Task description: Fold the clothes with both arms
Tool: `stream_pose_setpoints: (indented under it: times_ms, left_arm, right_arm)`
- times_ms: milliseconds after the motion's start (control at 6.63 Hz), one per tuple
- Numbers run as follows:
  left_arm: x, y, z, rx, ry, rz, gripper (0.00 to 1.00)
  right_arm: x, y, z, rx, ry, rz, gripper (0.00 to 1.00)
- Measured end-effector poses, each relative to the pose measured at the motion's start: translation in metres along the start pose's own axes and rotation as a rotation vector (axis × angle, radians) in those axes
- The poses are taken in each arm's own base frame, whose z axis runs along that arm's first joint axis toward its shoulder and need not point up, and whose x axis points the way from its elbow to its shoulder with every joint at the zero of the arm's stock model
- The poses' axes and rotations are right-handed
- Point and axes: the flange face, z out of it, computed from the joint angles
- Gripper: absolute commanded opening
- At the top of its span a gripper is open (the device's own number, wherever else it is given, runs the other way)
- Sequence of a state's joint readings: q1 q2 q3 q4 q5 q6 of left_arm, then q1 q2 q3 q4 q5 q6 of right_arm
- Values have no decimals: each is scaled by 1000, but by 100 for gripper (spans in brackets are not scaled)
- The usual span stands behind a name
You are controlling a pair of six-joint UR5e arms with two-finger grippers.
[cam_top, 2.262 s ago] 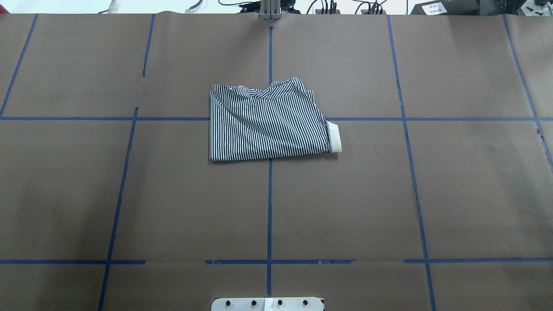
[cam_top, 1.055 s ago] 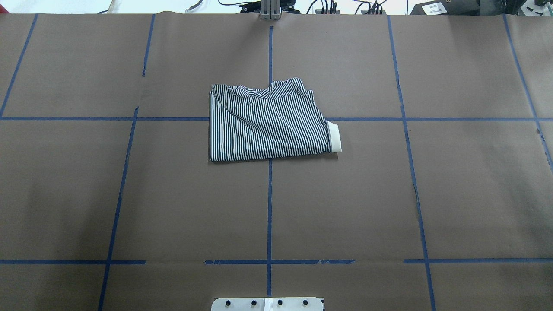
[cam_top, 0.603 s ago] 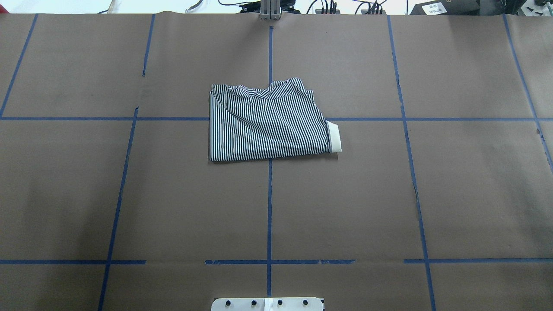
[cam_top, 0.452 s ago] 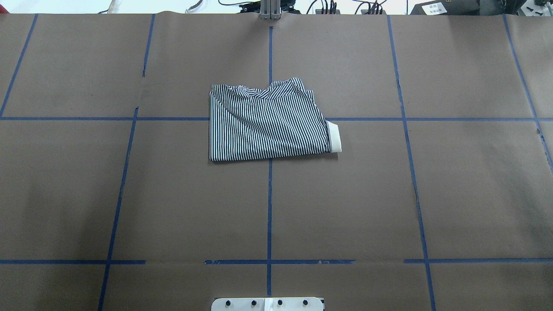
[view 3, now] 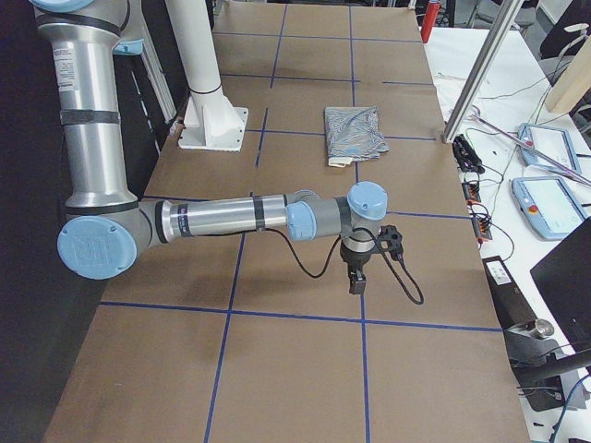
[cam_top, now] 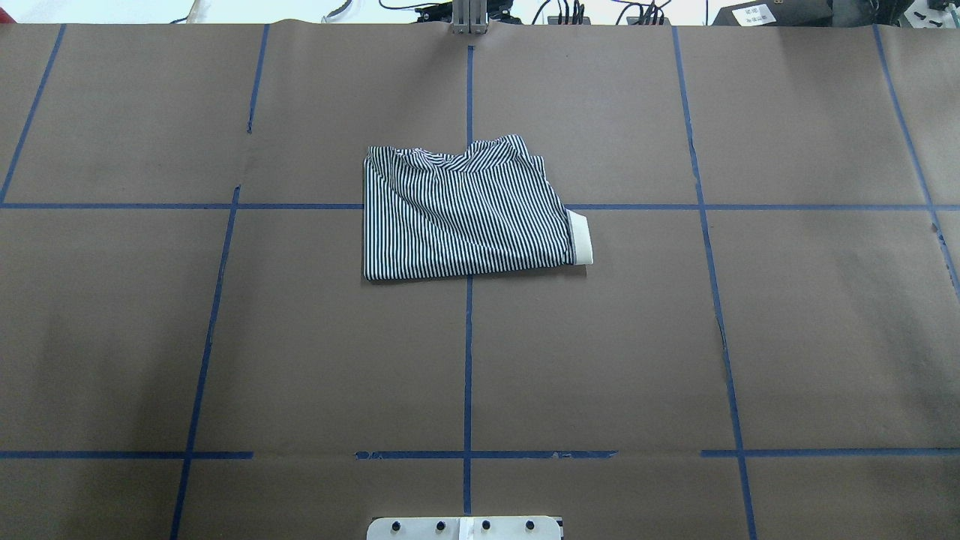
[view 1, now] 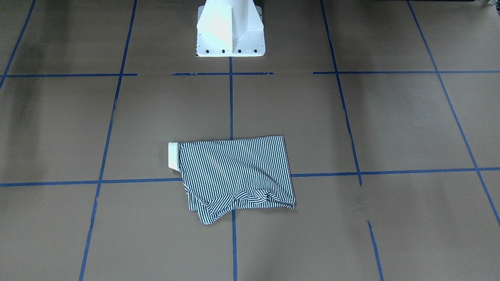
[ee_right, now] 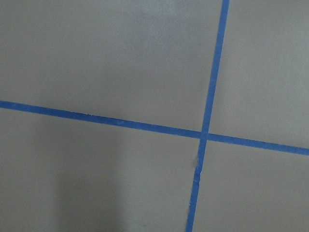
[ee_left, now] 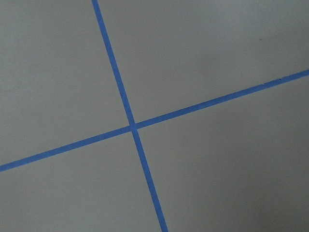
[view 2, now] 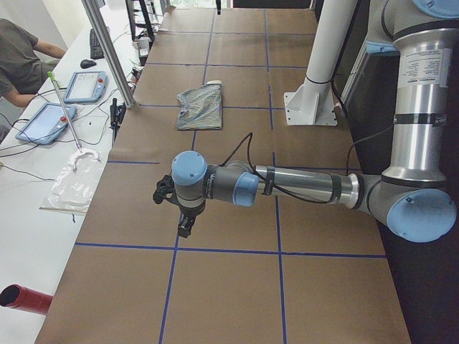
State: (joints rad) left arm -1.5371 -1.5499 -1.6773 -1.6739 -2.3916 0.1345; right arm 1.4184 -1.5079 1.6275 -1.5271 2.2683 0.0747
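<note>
The striped polo shirt [cam_top: 465,214] lies folded into a rough rectangle at the table's middle, with a cream edge [cam_top: 580,237] sticking out on its right. It also shows in the front view [view 1: 234,171] and in both side views [view 2: 201,107] [view 3: 354,132]. Neither arm touches it. My left gripper [view 2: 185,226] hangs over bare table far to the left of the shirt. My right gripper [view 3: 355,284] hangs over bare table far to the right. Both show only in the side views, so I cannot tell whether they are open or shut. The wrist views show only brown paper and blue tape.
The white pedestal base [view 1: 229,27] stands at the robot's edge of the table. Blue tape lines [cam_top: 468,360] grid the brown paper. An operator [view 2: 18,61], tablets [view 2: 84,86] and a red cylinder [view 2: 25,299] are beyond the far edge.
</note>
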Motion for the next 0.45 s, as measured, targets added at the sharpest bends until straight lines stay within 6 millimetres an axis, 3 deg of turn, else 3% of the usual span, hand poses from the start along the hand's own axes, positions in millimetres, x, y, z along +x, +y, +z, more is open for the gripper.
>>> stream_pose_setpoints:
  times_ms: [452]
  left_arm:
    - [-4,2,3,-6,-18,-194,100]
  right_arm:
    - [-1,0,1,-2,0,-2,100]
